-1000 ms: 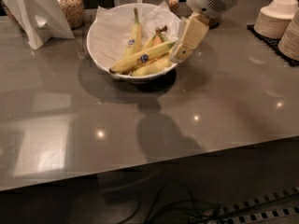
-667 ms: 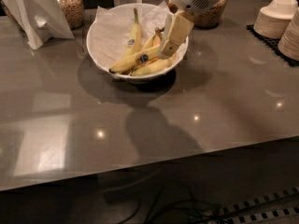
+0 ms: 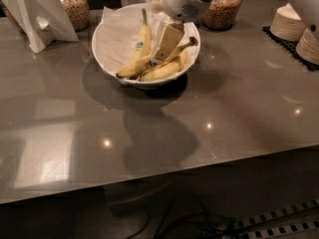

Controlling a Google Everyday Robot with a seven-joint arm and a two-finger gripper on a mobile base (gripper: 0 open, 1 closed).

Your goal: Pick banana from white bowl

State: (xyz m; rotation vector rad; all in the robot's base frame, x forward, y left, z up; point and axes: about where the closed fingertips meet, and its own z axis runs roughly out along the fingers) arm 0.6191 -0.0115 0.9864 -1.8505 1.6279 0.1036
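The white bowl [image 3: 112,39], lined with crinkled white paper, stands at the back middle of the grey table. Several bananas lie in it. The banana [image 3: 130,69] is the long slim one, running from the bowl's front left up to its dark brown stem tip at the right rim. A shorter banana with a blue sticker [image 3: 144,38] lies behind it, stem pointing away. My gripper [image 3: 160,57] reaches down from the top into the bowl and sits right over the middle of the long banana, hiding that part.
Two glass jars of nuts [image 3: 73,7] [image 3: 221,10] stand behind the bowl. A white folded stand [image 3: 36,15] is at the back left. Stacks of small white paper dishes [image 3: 289,24] sit at the right edge. The table's front edge runs across the lower part of the view.
My gripper has moved left from the bowl's right rim and down into the bowl, onto the middle of the long banana. The bananas have not visibly shifted.
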